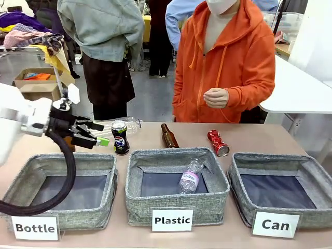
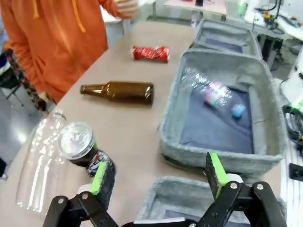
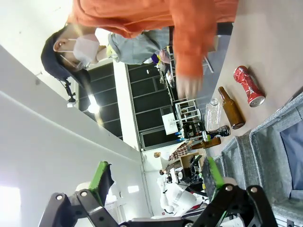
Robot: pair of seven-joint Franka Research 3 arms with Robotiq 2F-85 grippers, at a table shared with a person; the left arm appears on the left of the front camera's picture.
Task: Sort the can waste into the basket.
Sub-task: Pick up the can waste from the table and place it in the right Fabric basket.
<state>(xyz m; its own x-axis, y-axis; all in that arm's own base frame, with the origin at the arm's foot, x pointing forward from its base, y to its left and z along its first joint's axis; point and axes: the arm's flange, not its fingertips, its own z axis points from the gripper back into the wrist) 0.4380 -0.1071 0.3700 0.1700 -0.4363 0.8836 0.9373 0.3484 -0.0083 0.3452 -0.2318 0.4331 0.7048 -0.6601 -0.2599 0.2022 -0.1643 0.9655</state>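
Hovering above the far rim of the Bottle basket (image 1: 62,158), the left gripper (image 1: 96,136) has its jaws spread wide and grips nothing. In the left wrist view, one green pad (image 2: 99,177) sits just beside the upright Pepsi can (image 1: 120,137); contact cannot be told. A clear plastic bottle (image 1: 132,124) lies behind that can. The red can (image 1: 218,142) lies on its side on the table, just behind the right end of the Plastic basket (image 1: 275,157) and near a lying brown glass bottle (image 1: 168,136). Both cans are outside the basket. The right gripper (image 3: 157,177) is raised, with its jaws apart and empty.
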